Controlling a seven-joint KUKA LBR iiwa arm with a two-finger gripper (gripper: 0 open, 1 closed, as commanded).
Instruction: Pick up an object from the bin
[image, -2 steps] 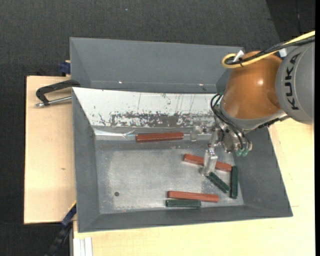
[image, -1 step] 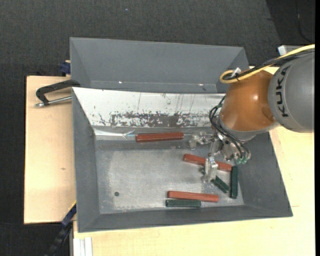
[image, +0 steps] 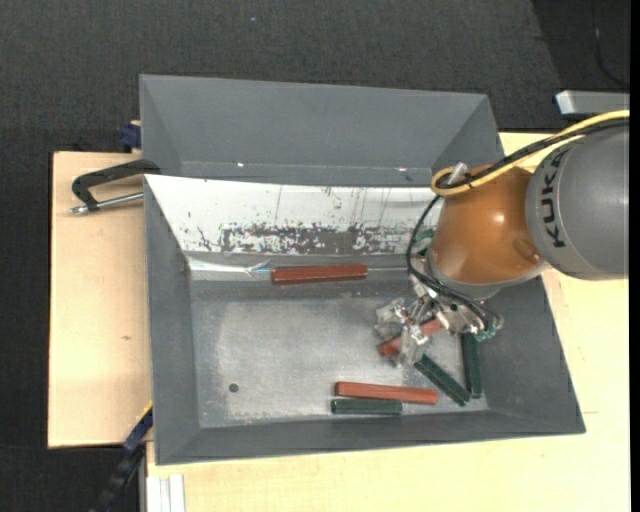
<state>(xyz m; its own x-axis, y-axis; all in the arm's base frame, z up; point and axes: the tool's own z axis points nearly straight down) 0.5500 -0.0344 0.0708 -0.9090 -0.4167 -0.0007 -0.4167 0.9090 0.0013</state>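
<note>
1. Camera view: hanging low over the right-middle floor of the grey bin (image: 200, 330), the gripper (image: 413, 326) sitting beneath the orange wrist cover (image: 480, 235); released or clenched, impossible to tell from this angle.
2. Lying just under and to the left of it, a small red piece (image: 391, 348), partly hidden and looking like a short stick.
3. Judging that piece as light, stiff and smooth-sided, so probably slippery; pinching across its narrow width near the middle seeming safest.
4. Crowding in just to the right, a slanted dark green stick (image: 441, 381) and an upright dark green stick (image: 470, 365), both risking being caught along with it.
5. Lying nearer the front wall, a long red stick (image: 386, 392) with a long green stick (image: 366, 407) touching its lower side.
6. Resting well apart along the far wall, another red stick (image: 319, 272).
7. Leaving the left floor open, while keeping the right wall near; favouring a straight lift upward rather than any sideways drag.
</note>
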